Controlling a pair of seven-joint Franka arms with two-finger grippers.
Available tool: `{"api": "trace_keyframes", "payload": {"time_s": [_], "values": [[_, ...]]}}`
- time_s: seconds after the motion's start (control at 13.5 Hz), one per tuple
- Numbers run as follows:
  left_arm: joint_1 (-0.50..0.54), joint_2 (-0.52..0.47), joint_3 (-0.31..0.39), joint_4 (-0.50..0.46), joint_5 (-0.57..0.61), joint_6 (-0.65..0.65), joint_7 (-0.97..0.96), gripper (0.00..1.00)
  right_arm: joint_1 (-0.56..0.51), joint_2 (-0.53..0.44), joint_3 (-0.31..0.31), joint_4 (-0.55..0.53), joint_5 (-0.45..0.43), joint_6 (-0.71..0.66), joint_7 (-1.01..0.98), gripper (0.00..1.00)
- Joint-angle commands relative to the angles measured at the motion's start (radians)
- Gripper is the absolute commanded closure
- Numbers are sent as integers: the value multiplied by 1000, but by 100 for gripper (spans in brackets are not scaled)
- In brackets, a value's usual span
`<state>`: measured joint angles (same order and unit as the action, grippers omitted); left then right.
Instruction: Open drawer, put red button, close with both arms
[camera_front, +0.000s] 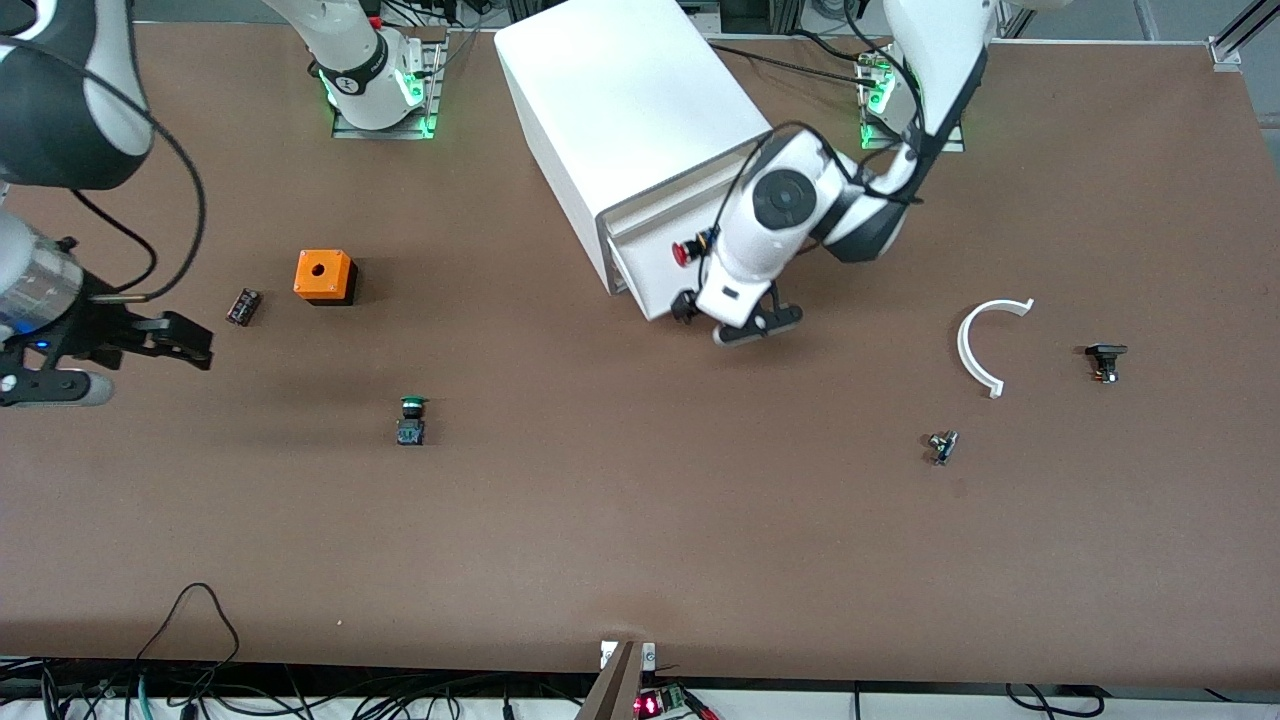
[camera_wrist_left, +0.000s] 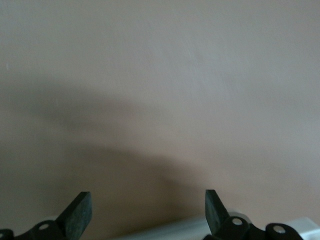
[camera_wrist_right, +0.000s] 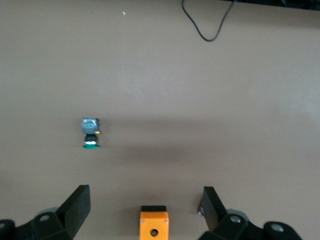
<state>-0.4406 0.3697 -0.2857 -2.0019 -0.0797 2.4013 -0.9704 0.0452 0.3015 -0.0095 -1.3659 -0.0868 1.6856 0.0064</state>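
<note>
Brown table (camera_front: 640, 540) filled nearly the whole front view. One white cabinet (camera_front: 620, 110) sat top centre, angled, front facing down-frame. The drawer (camera_front: 655, 262) was pulled out a little; the other drawers were hard to separate, the left arm covering much of the front.

Two arms. Left arm (camera_front: 790, 205) came down from the upper right and bent over the cabinet front; left gripper (camera_front: 757, 330) hung just below the drawer's front edge, over bare table. In the left wrist view its fingers (camera_wrist_left: 80, 212) stood wide apart with nothing between them, only table and a strip of white at the bottom edge. Right arm (camera_front: 60, 90) was cut off at the upper left edge, moving. Right gripper (camera_front: 165, 340) sat at mid left over the table, fingers (camera_wrist_right: 77, 207) spread, empty.

One white curved piece (camera_front: 985, 345) lay at right of centre. One orange box (camera_front: 325, 275), black base, hole in top, sat left of centre.

Red button (camera_front: 686, 251): one, red cap showing at the drawer front, centre of frame, right by the left arm's wrist; body mostly hidden, so I couldn't tell whether it lay in the drawer.

One green button (camera_front: 411, 420), lower left of centre, also in the right wrist view (camera_wrist_right: 90, 132). Three small dark parts: one (camera_front: 243, 305) beside the orange box, one (camera_front: 1105, 361) at far right, one (camera_front: 942, 446) lower right; too small to identify.
</note>
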Motion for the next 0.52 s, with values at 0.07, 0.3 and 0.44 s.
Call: {"api": "trace_keyframes", "payload": {"time_s": [0.07,0.3,0.44], "values": [[13,-106,-99,-87,-6,-59,-2,0,5,-111,2,-126,-1,-86,-2,0],[16,-106,-110,-87,-6,-62,-1,0,5,-261,2,-370,1,118,0,0],[20,-106,-119,-83,-5,-60,2,0,2,-274,2,-389,8,128,0,0]]}}
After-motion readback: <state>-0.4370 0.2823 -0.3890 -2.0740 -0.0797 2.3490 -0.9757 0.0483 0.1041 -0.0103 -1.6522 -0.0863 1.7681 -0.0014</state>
